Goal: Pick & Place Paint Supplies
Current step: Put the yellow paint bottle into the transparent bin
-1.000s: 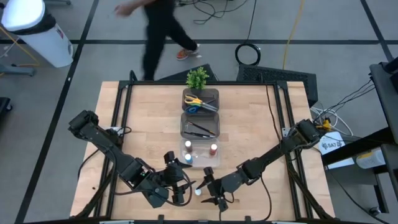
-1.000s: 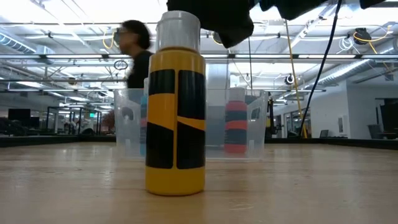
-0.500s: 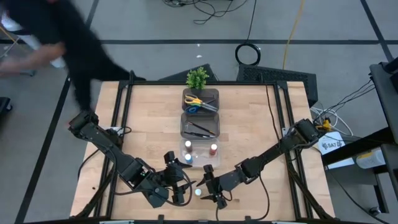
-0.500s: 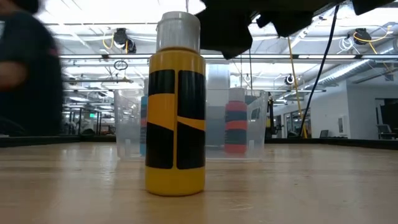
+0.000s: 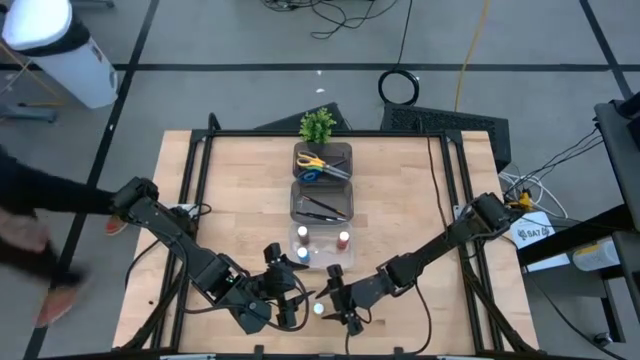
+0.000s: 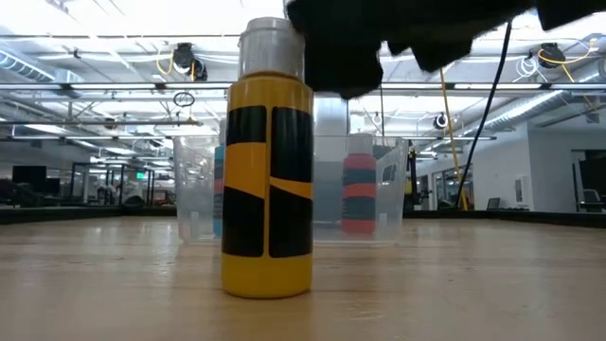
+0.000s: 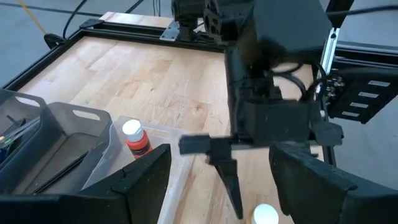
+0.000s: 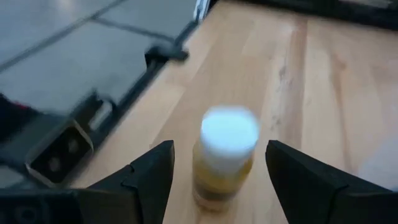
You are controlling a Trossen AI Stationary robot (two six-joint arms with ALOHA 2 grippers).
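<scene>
From above, the yellow paint bottle [image 5: 318, 308] stands on the tabletop [image 5: 400, 190] near its front edge, between the left gripper [image 5: 291, 306] and right gripper [image 5: 338, 307], both spread open. At table height it stands upright before the clear bin [image 6: 379, 189]. The right wrist view frames it between parted fingers [image 8: 149, 180], untouched.

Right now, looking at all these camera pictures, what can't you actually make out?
- Low view: the yellow bottle fills the foreground and hides part of the clear bin behind it; a dark gripper above is cut off by the top edge.
- High view: the brushes in the middle bin are too small to make out in detail.
- Right wrist view: the bottle's label is blurred.
- High view: the person at the left edge is blurred and cut off.
</scene>
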